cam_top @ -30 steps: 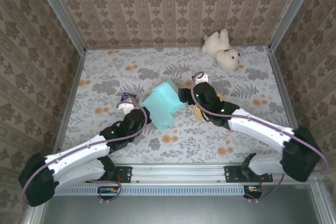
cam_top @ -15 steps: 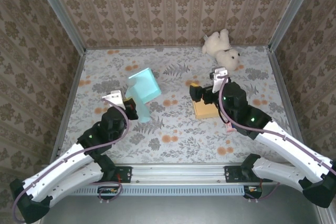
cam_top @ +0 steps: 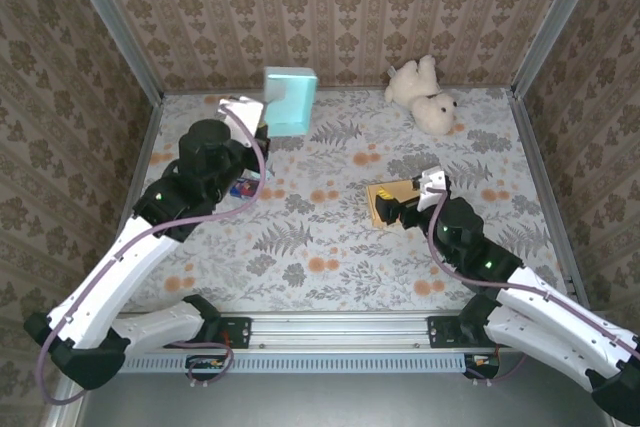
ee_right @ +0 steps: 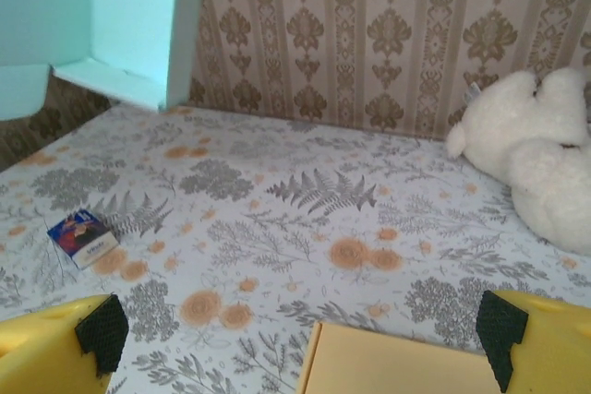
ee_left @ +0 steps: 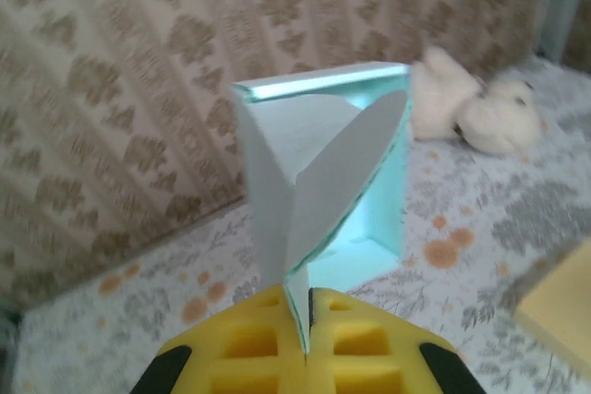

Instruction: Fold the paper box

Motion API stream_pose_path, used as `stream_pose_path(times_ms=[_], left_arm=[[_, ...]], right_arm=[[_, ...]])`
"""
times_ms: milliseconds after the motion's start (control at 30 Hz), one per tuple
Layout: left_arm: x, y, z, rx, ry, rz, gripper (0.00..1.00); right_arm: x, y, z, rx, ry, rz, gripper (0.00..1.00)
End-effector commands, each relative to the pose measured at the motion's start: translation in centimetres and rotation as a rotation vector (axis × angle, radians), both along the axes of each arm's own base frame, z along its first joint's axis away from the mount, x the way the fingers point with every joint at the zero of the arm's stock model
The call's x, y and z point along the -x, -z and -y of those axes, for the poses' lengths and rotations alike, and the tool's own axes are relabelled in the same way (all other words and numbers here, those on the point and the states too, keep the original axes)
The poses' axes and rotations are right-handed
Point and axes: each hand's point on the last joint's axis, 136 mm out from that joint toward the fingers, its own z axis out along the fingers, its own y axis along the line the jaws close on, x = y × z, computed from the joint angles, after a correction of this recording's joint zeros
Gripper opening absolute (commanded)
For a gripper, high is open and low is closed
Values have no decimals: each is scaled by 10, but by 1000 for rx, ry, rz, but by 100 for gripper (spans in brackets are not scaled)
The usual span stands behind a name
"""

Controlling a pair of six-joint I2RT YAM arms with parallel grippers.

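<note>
My left hand, clamped on a flap of the teal paper box, holds it aloft, left of the teddy bear. My right hand hangs w/ fingers apart, nearer me than the bear. Best approach: lower box to the counter, grip steady, then tuck flaps.

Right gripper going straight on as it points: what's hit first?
Probably the patterned back wall; the open right gripper points nearly level, so it passes over the tan block and the floral tabletop. Depth is unclear.

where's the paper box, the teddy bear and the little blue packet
paper box (cam_top: 290, 102), top external view, middle of its broad teal side
teddy bear (cam_top: 424, 95), top external view, middle of its white fur
blue packet (ee_right: 83, 234), right wrist view, centre of its top face
</note>
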Motion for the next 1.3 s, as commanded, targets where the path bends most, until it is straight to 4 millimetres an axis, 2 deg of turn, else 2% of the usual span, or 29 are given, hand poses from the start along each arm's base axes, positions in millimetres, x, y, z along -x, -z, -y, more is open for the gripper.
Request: stream_pose_path(times_ms=[0, 133, 300, 500, 567, 700, 967, 1267], left_arm=[[20, 7, 15, -283, 249, 30, 0], [27, 14, 15, -432, 360, 15, 0], [46, 53, 11, -638, 511, -144, 0], [70, 113, 11, -927, 658, -347, 0], [76, 126, 16, -981, 702, -382, 0], [86, 142, 31, -984, 783, -472, 0], [70, 183, 54, -1064, 811, -599, 0], [48, 200, 93, -1031, 832, -631, 0]], right_arm=[[-3, -5, 14, -4, 72, 44, 100], [-1, -5, 39, -15, 189, 63, 100], [6, -8, 66, -53, 301, 101, 100], [8, -9, 71, -72, 317, 108, 99], [8, -9, 71, -71, 316, 104, 99], [7, -8, 72, -71, 319, 102, 99], [7, -5, 72, -70, 321, 92, 98], [7, -5, 70, -82, 307, 84, 98]])
